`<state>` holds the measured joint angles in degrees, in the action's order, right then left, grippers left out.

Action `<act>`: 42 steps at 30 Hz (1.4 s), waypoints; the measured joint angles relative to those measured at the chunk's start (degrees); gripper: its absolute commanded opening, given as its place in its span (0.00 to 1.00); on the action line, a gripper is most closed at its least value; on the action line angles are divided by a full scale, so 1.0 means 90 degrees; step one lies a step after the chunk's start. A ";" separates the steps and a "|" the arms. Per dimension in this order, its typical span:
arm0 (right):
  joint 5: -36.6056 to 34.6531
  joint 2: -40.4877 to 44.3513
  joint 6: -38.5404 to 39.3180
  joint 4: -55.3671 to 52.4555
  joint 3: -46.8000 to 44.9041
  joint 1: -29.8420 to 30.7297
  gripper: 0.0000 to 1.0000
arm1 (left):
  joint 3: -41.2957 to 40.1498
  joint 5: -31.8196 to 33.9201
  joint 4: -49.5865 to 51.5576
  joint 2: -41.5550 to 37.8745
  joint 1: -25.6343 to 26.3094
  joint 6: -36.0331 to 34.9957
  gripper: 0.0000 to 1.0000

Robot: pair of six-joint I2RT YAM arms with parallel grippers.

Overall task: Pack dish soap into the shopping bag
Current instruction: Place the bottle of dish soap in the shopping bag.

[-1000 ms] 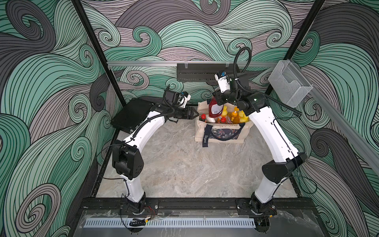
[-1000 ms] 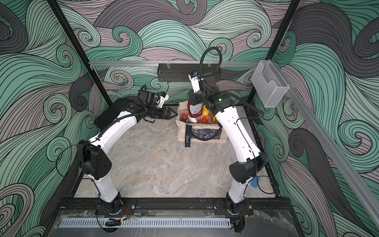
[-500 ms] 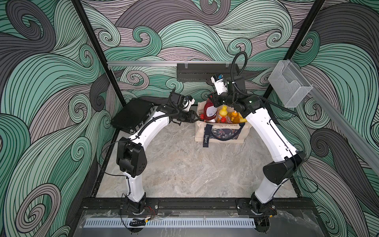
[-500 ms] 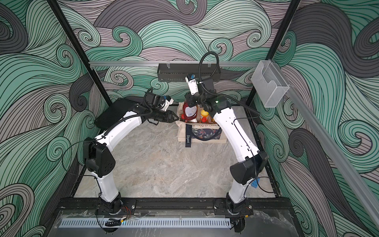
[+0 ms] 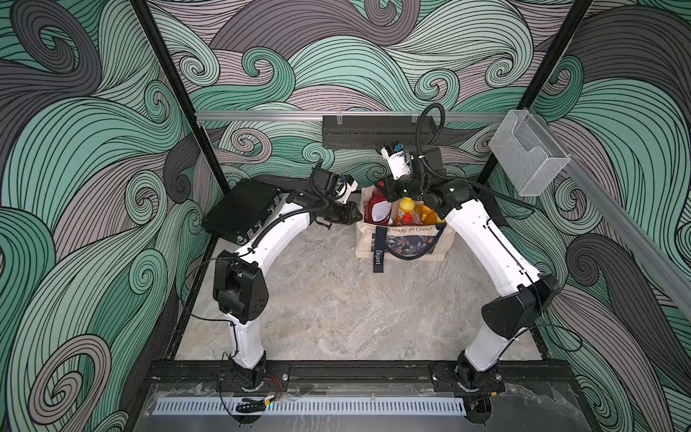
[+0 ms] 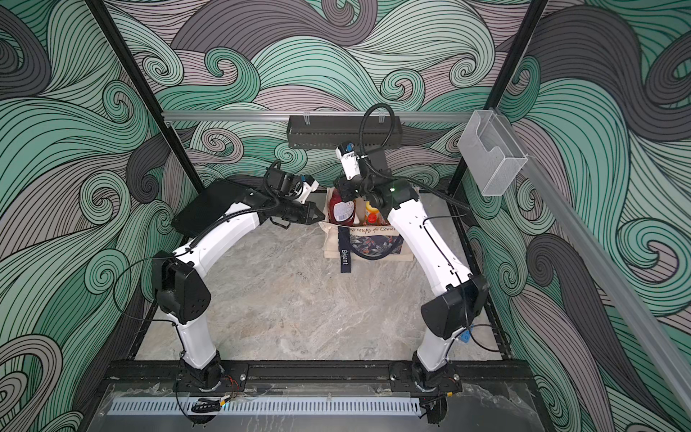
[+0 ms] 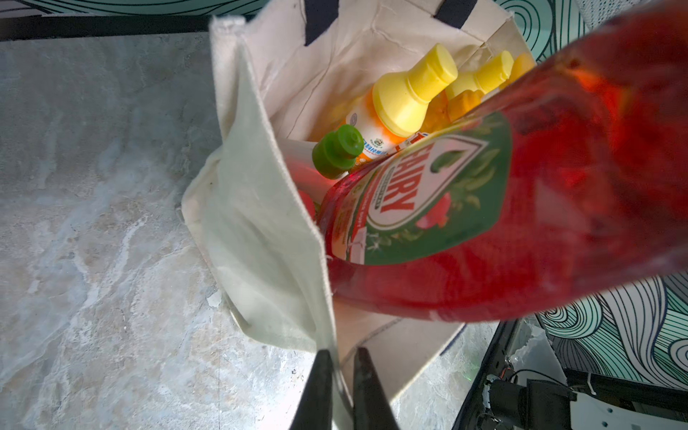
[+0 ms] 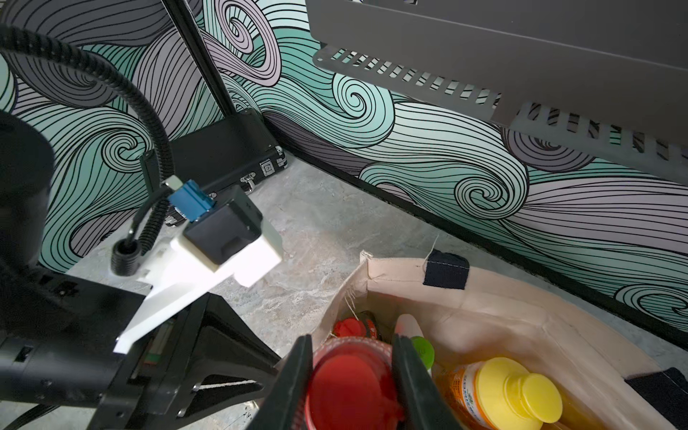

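At centre right of the left wrist view, much of the shopping bag's [image 7: 260,223] interior is being hidden by the tilted red bottle [image 7: 521,223], which is being gripped at its cap by the right tool [image 8: 351,339]. The bag's rim is being pinched by the narrowed left tool [image 7: 340,353]. Yellow-capped bottles [image 7: 409,93] are being partly covered. In a top view, a black case [image 6: 209,205] is being overlapped by the left arm.

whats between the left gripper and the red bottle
The shopping bag side wall, its edge in the left gripper, shown in the left wrist view.

Shopping bag [image 7: 260,223] is matt woven cloth; red bottle [image 7: 580,193] is glossy translucent plastic.
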<state>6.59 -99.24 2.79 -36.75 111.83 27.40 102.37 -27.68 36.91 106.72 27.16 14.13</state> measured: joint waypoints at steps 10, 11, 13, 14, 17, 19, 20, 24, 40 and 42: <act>-0.0019 0.0000 -0.0002 0.0024 -0.0005 0.0141 0.00 | 0.0029 -0.0017 0.0039 -0.0010 0.0000 0.0002 0.00; -0.0022 0.0000 -0.0002 0.0061 -0.0032 0.0146 0.00 | 0.0029 -0.0027 0.0044 -0.0010 0.0000 0.0002 0.00; -0.0019 0.0007 -0.0012 0.0216 -0.0165 0.0151 0.00 | 0.0029 -0.0051 0.0046 -0.0010 0.0000 0.0002 0.00; -0.0019 0.0007 -0.0024 0.0313 -0.0257 0.0153 0.00 | 0.0029 -0.0070 0.0046 -0.0010 0.0000 0.0002 0.00; -0.0027 0.0007 -0.0049 0.0452 -0.0525 0.0155 0.00 | 0.0029 -0.0102 0.0053 -0.0012 0.0000 0.0005 0.00; -0.0058 0.0007 -0.0061 0.0537 -0.0714 0.0155 0.00 | 0.0029 -0.0119 0.0068 -0.0012 0.0000 0.0002 0.00; -0.0085 0.0012 -0.0075 0.0578 -0.0811 0.0158 0.00 | 0.0029 -0.0124 0.0075 -0.0012 0.0000 0.0002 0.00; -0.0291 0.0073 -0.0151 0.0775 -0.1219 0.0182 0.00 | 0.0029 -0.0136 0.0090 -0.0027 0.0000 0.0005 0.00; -0.1209 0.0420 -0.0466 0.1615 -0.2667 0.0362 0.00 | 0.0027 -0.0165 0.0209 -0.0119 0.0002 0.0053 0.00; -0.1214 0.0420 -0.0515 0.1681 -0.2766 0.0362 0.00 | 0.0027 -0.0165 0.0211 -0.0119 0.0002 0.0056 0.00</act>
<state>-4.34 -95.46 -1.85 -21.63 86.94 30.65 102.61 -29.17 38.81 105.65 27.18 14.63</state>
